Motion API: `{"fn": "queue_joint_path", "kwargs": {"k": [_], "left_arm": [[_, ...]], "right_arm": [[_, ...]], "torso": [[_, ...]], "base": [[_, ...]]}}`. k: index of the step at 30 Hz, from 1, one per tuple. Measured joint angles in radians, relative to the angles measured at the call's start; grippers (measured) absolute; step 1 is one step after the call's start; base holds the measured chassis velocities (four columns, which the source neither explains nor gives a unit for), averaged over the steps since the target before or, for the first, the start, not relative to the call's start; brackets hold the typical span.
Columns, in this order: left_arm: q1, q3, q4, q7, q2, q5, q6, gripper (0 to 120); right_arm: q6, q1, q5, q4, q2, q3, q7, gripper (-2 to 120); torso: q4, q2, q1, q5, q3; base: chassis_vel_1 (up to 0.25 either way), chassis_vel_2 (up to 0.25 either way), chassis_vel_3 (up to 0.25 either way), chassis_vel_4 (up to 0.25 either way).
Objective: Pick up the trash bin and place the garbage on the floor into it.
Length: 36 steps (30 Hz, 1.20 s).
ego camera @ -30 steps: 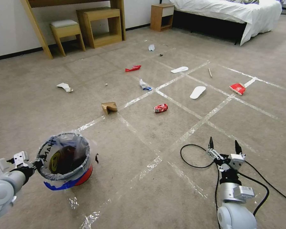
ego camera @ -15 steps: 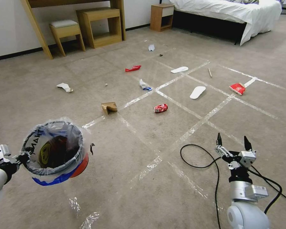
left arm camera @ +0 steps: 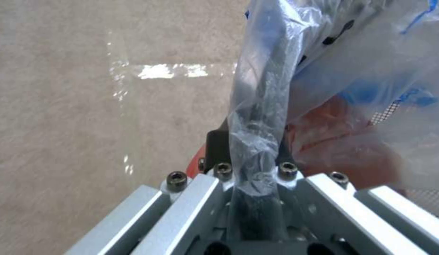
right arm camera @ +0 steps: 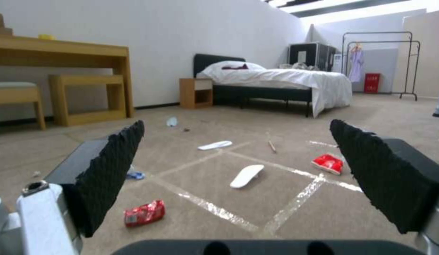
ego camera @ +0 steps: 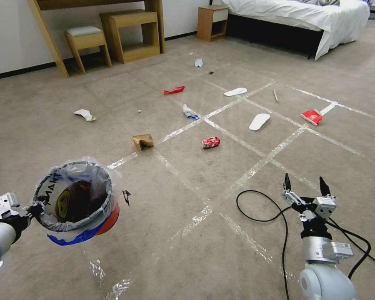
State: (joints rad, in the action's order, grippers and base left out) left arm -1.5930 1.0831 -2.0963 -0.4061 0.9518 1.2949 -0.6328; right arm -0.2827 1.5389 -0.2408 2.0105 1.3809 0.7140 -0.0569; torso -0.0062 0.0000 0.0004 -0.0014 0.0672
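The left gripper (ego camera: pixel 34 208) is at about 8 o'clock in the head view, and its jaws are pinching the rim of the trash bin (ego camera: pixel 77 202). The bin hangs just beside it, tilted a little, with the mouth up. It is red and blue outside, dark inside with yellow print, and a crinkly clear plastic bag (ego camera: pixel 108 183) covers the rim. In the left wrist view the rim and the bag (left arm camera: pixel 257 106) pass between the metal fingers (left arm camera: pixel 196 198), and the carpet floor (left arm camera: pixel 63 106) is under them.

The right gripper (ego camera: pixel 305 187) is at about 4 o'clock, low over the carpet, with its jaws spread wide and nothing between them. A black cable (ego camera: pixel 258 208) lies in a loop just beside it.

The garbage is on the floor, well apart from both grippers. Near the centre lies a red crumpled can (ego camera: pixel 211 142), and at 10 o'clock from it a tan cardboard piece (ego camera: pixel 143 141). Farther away, toward 12 o'clock, are a white and blue wad (ego camera: pixel 189 111), a flat red wrapper (ego camera: pixel 174 89) and a small white tissue (ego camera: pixel 198 62). Toward 1 o'clock are two white slippers (ego camera: pixel 259 121) (ego camera: pixel 235 91), a thin wooden stick (ego camera: pixel 275 95) and a red packet (ego camera: pixel 311 116). At 10 o'clock lies a white tissue wad (ego camera: pixel 85 114). The floor has shiny tape lines (ego camera: pixel 237 137) in a grid.
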Motion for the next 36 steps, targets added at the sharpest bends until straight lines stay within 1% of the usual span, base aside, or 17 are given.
{"fn": "queue_joint_path", "kwargs": {"k": [10,29,36], "left_arm": [[-0.007,-0.004,-0.005,0.001,0.000,-0.003,0.010,1],[-0.017,-0.003,-0.013,0.002,0.003,-0.005,0.013,1],[-0.017,-0.010,-0.012,0.001,0.013,-0.012,0.015,1]], "right_arm": [[-0.001,0.010,0.002,0.010,0.004,0.000,0.002,100],[-0.002,0.028,0.004,0.029,0.004,0.003,0.002,100],[-0.004,0.031,0.008,0.026,0.008,0.001,0.002,100]], "torso": [[0.0000,0.000,0.000,0.0002,0.000],[0.0000,0.000,0.000,0.0002,0.000],[0.0000,0.000,0.000,0.0003,0.000]], "base": [[-0.181,0.185,0.180,-0.186],[-0.156,0.156,0.161,-0.153],[-0.149,0.163,0.160,-0.174]]}}
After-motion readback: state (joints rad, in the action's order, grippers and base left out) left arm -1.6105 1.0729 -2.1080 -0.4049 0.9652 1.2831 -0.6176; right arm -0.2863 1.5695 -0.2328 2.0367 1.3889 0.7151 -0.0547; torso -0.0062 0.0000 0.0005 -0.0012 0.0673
